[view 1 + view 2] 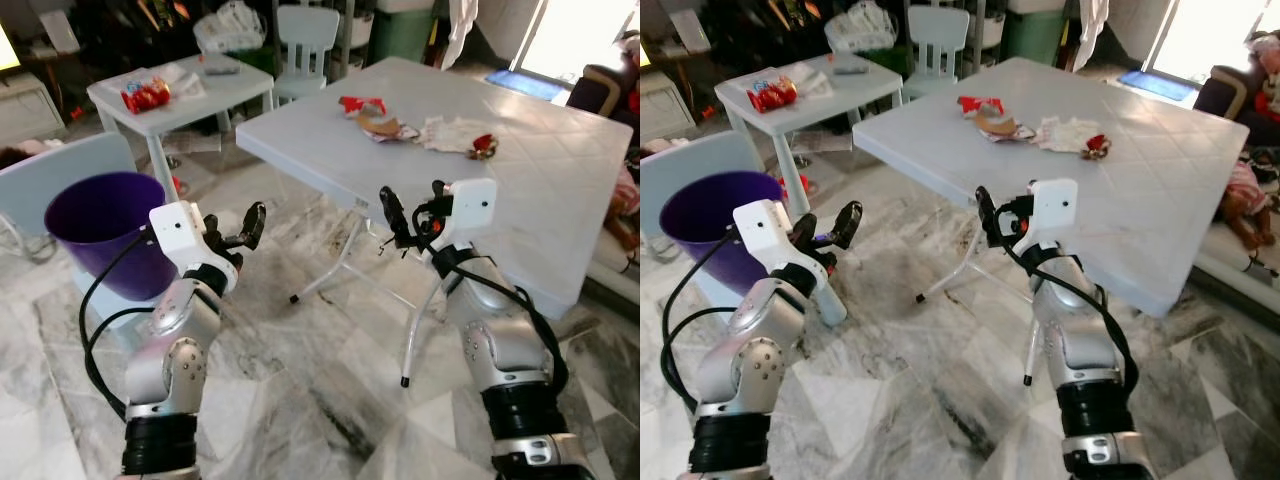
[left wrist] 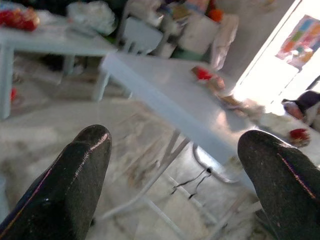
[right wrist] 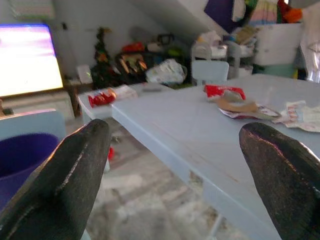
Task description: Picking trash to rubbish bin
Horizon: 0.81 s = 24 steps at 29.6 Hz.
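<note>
Left gripper (image 1: 232, 226), right gripper (image 1: 412, 207) raised, fingers spread.

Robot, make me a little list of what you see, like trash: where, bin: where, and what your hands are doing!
trash: wrappers and crumpled paper on the big white table, near its middle
bin: purple bin on a pale chair, to the robot's left
left gripper: open, held beside the bin, holding nothing
right gripper: open, at the table's near edge, holding nothing
small table: red packet on top
</note>
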{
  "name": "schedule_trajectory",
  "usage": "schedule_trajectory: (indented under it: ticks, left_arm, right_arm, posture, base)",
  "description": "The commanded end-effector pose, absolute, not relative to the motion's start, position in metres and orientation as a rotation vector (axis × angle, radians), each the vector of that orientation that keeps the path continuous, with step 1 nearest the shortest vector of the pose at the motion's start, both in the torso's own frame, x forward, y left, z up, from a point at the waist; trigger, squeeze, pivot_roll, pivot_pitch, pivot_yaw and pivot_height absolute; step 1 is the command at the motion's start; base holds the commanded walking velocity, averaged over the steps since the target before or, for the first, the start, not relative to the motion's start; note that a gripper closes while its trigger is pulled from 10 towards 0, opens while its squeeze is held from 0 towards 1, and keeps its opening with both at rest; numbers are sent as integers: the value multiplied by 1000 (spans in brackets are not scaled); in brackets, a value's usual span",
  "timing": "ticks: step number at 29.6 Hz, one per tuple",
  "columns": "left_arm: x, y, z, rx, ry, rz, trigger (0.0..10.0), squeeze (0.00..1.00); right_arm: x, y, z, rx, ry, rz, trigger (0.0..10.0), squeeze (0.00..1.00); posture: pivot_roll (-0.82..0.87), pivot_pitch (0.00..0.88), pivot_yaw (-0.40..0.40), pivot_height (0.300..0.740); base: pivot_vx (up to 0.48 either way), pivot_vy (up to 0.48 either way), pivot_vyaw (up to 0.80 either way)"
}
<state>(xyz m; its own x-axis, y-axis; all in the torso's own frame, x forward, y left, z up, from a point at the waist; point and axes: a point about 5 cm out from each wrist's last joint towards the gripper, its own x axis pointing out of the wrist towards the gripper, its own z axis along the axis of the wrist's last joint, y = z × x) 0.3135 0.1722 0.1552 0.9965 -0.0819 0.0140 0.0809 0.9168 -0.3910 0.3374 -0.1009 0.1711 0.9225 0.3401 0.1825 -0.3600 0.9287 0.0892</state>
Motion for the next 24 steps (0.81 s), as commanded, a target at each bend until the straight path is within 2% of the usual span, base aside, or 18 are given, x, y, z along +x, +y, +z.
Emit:
schedule_trajectory:
  ticks: [1, 10, 13, 18, 19, 24]
  left_arm:
    - [316, 158, 160, -406, -4, -138, 10000, 0]
    - [322, 160, 163, -397, -5, -133, 10000, 0]
    - [323, 158, 163, -401, -8, -149, 10000, 0]
    - [324, 153, 162, -414, 0, -177, 10000, 0]
    - [326, 149, 163, -431, -6, -188, 10000, 0]
    - [331, 146, 167, -435, -12, -198, 10000, 0]
  right_arm:
    - [338, -118, 169, 99, -164, 307, 10000, 0]
    - [338, -113, 170, 103, -174, 318, 10000, 0]
    - [337, -118, 171, 97, -191, 304, 10000, 0]
    - [332, -134, 171, 55, -206, 262, 10000, 0]
    - [332, -144, 170, 42, -202, 232, 10000, 0]
    - [329, -162, 167, 13, -190, 206, 10000, 0]
  posture:
    - [110, 0, -31, 740]
    - [104, 0, -21, 740]
    - [87, 0, -13, 740]
    - [60, 0, 1, 740]
    - [42, 0, 9, 740]
    - [37, 0, 14, 740]
  base:
    - [0, 0, -800]
    - [0, 0, -800]
    - [0, 0, 0]
    - [404, 259, 0]
    - [326, 349, 0]
    - [0, 0, 0]
